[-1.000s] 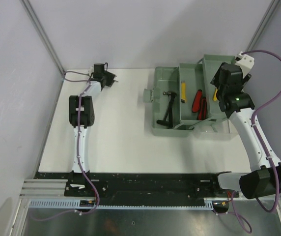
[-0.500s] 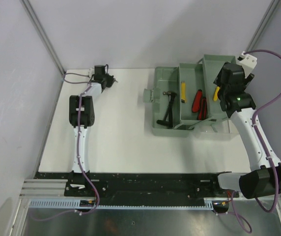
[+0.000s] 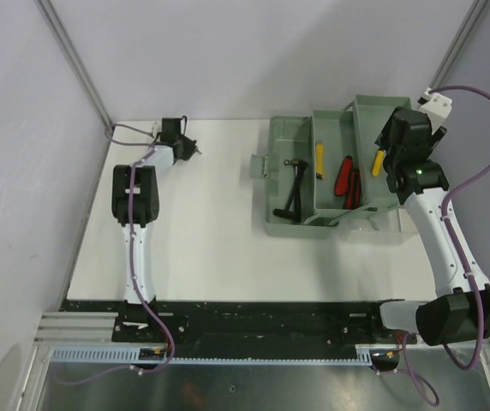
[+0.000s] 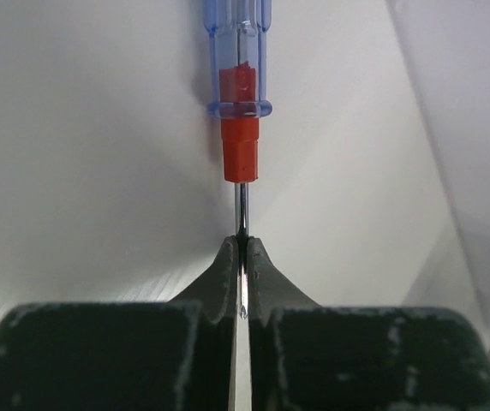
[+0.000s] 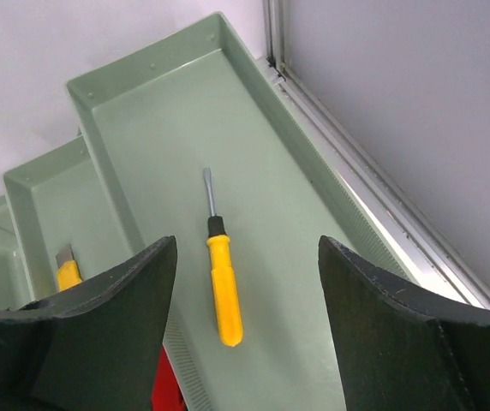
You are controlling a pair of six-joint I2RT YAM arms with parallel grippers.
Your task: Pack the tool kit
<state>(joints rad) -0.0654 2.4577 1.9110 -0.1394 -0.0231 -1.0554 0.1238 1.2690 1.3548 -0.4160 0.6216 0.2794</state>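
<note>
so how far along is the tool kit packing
Mostly done: the hammer, yellow knife, red knives and yellow screwdriver already lie in the open toolbox. In hand: the left tool is shut on the shaft of a blue-handled screwdriver, far from the box; the right tool hangs open over the yellow screwdriver. Left: bring that screwdriver over, then close the box.

The grey-green plastic toolbox sits right on the white table, a yellow-handled screwdriver in its rightmost tray.
</note>
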